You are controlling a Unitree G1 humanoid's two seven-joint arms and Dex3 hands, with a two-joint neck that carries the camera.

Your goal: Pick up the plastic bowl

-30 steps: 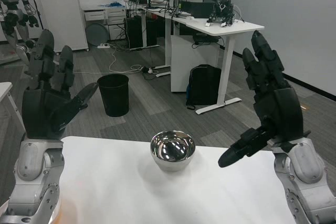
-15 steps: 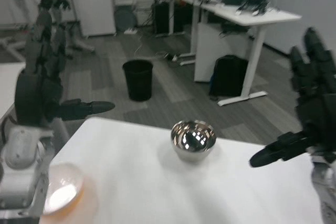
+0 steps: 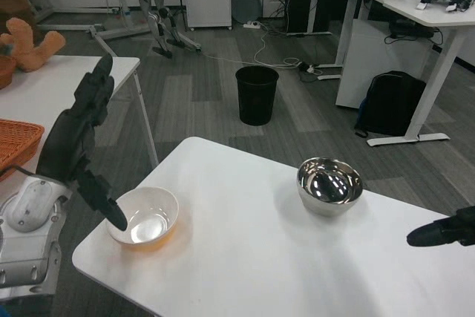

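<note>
Fingers [image 3: 89,109] of the left hand [image 3: 78,142] spread wide, holding nothing; the plastic bowl [image 3: 145,217] sits just beside its thumb. Right hand [image 3: 445,231] barely visible, state unclear. Closing carelessly might shove the light bowl off the table [image 3: 252,257] edge.

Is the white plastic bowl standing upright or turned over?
Upright. The plastic bowl rests on the table with its opening up; its inside shows and looks empty.
</note>
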